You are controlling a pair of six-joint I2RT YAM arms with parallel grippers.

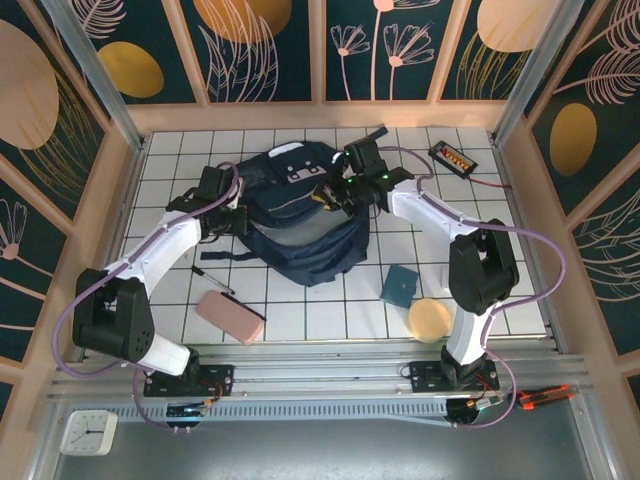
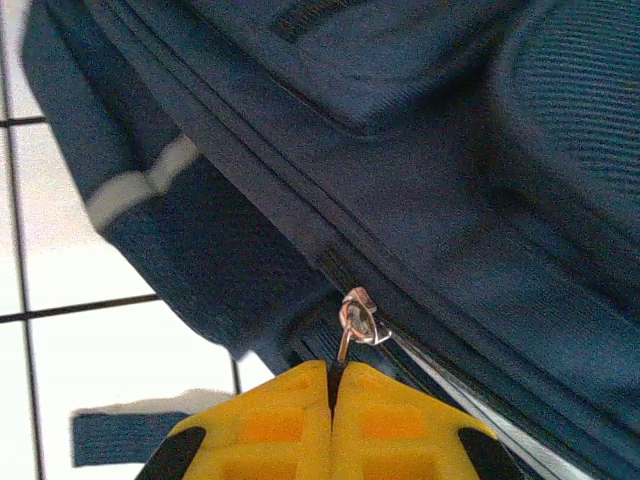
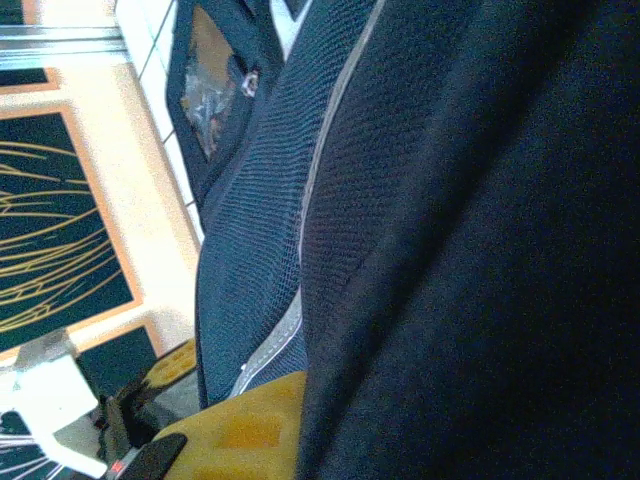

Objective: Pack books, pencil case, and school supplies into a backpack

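Observation:
The navy backpack (image 1: 300,235) lies in the middle of the table. At its left side, my left gripper (image 1: 236,219) is shut on the metal zipper pull (image 2: 345,347), and its yellow fingertips (image 2: 300,400) meet just below the slider (image 2: 363,318). My right gripper (image 1: 341,196) is at the bag's upper right, shut on a fold of dark backpack fabric (image 3: 450,250) that hides one finger. The pink pencil case (image 1: 230,317) and black pen (image 1: 212,280) lie near the front left. The teal notebook (image 1: 400,285) lies front right.
A round tan disc (image 1: 430,320) sits by the teal notebook. A black device with orange buttons (image 1: 453,158) lies at the back right. A loose backpack strap (image 1: 225,256) trails left of the bag. Wooden walls (image 1: 115,190) enclose the tiled table.

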